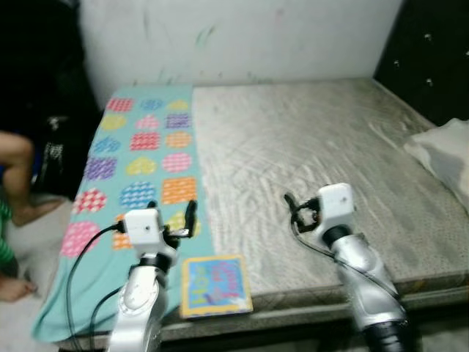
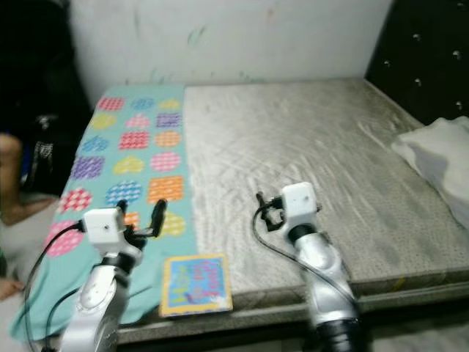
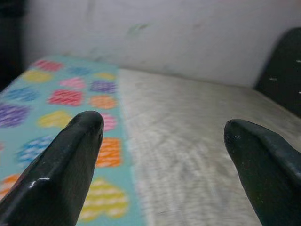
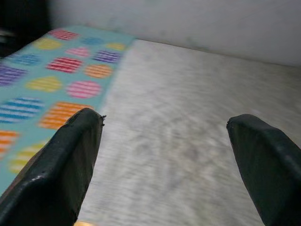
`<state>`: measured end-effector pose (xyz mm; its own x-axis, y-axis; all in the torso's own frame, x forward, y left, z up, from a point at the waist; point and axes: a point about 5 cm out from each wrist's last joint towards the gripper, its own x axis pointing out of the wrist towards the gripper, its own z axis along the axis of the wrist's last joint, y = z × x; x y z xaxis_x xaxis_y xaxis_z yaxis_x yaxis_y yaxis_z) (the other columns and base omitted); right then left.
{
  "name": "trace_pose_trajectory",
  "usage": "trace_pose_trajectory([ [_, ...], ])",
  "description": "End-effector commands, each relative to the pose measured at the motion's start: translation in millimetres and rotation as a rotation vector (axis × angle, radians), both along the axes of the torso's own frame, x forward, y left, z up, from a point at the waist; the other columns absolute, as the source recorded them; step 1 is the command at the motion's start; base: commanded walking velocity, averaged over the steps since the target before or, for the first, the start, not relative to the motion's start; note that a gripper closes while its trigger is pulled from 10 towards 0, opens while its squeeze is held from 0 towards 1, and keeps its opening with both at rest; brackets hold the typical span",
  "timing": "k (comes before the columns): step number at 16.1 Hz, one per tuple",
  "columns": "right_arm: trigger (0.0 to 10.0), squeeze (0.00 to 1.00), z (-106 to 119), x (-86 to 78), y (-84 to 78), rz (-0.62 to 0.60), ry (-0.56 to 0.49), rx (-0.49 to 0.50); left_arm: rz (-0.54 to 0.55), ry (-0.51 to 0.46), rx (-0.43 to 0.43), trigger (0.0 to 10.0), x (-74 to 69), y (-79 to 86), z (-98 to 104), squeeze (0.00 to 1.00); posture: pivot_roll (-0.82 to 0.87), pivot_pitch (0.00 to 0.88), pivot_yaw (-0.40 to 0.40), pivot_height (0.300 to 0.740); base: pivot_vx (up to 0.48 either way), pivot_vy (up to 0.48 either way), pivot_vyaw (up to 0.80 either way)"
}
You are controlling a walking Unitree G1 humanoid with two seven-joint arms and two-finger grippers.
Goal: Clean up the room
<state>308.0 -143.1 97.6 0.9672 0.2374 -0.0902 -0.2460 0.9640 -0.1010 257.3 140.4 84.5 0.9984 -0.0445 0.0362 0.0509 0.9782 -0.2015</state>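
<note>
Just beside the open left pincer (image 1: 170, 220), a colourful square picture book (image 1: 215, 284) lies partly on the blanket, partly on the grey bare mattress (image 1: 315, 147), likely awaiting pickup; right pincer (image 4: 164, 155) hovers open too.

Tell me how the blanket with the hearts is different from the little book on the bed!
The heart blanket is big and runs from the wall to the near edge of the bed; the book is small and sits at that near edge. The blanket is soft cloth that drapes over the side; the book is a flat, stiff square. Both are colourful and lie flat on the bed.
</note>
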Motion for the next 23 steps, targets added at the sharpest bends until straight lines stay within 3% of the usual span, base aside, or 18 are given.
trace_pose_trajectory([
  [1, 10.0, 0.0, 4.3, 1.4, -2.6, -0.004, -0.015, -0.01, 0.009, -0.016, 0.012, 10.0, 1.4, -0.3, 3.5, 0.0, 0.04, 0.002, 0.004, 0.74, 0.0, 0.0, 0.0],
  [7, 10.0, 0.0, 1.4, 0.0, -2.0, 0.0, 0.004, -0.007, 0.011, -0.004, 0.015, 10.0, 0.3, -0.9, 1.1, 0.0, 0.04, 0.005, 0.003, 0.74, 0.0, 0.0, 0.0],
  [10, 10.0, 0.0, 0.2, -0.5, -1.9, -0.003, 0.011, -0.005, 0.013, -0.004, 0.018, 10.0, 0.4, 0.1, 1.2, 0.0, 0.04, 0.008, 0.007, 0.74, 0.0, 0.0, -0.76],
  [23, 10.0, 0.0, -3.3, -1.7, 0.6, 0.011, 0.019, -0.026, 0.053, 0.007, 0.036, 10.0, -0.8, 6.8, -2.5, 0.0, 0.04, 0.004, 0.005, 0.74, 0.0, 0.0, 0.0],
])
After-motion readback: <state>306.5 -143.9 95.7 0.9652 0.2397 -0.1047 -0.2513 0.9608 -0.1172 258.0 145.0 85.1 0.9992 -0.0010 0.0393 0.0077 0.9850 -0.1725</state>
